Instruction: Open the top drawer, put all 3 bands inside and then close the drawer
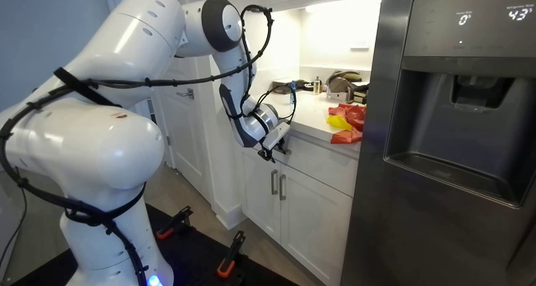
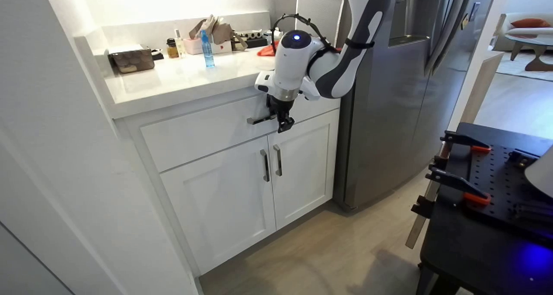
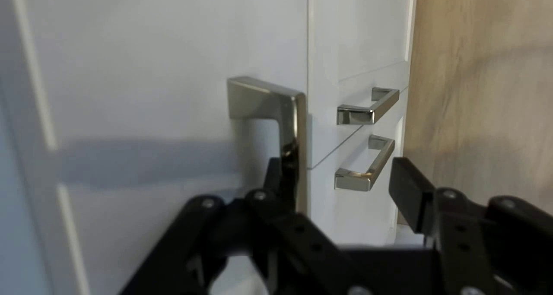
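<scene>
Top drawer (image 2: 220, 124): white, flat-fronted, closed; left of centre to centre in an exterior view. Silver bar handle (image 3: 293, 124): centre of the wrist view. Gripper (image 3: 339, 178): lower centre to lower right there, fingers spread, one on each side of the handle; whether they touch it, I cannot tell. Yellow band (image 1: 338, 122) and red bands (image 1: 355, 115): right of centre in an exterior view, heaped on the countertop (image 1: 312, 114). Refrigerator (image 1: 418, 231): dark, right of that frame.
</scene>
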Available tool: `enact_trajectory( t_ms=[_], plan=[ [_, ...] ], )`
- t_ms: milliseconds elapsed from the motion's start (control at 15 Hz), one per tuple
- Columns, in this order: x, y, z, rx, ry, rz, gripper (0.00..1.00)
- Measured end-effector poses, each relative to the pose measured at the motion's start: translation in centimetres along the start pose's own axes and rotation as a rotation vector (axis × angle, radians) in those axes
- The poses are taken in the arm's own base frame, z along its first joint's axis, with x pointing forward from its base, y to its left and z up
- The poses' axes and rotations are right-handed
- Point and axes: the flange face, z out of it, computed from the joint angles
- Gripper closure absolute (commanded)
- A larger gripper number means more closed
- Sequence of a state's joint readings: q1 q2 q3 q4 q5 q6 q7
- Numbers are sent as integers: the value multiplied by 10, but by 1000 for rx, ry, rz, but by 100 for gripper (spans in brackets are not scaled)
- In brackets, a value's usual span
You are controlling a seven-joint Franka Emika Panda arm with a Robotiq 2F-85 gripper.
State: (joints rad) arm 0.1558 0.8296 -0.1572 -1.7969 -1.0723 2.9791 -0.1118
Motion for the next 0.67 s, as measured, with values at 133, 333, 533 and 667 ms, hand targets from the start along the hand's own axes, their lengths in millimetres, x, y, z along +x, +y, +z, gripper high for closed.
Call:
enact_trajectory(
  t_ms=[133, 333, 533, 667],
  plan=[
    [0, 6, -3, -3, 5, 21, 80],
    [-1, 16, -5, -3, 10, 43, 99],
    [-2, 22, -8, 5, 15, 23, 96],
    [-3, 24, -9, 9, 21, 0, 96]
  ],
)
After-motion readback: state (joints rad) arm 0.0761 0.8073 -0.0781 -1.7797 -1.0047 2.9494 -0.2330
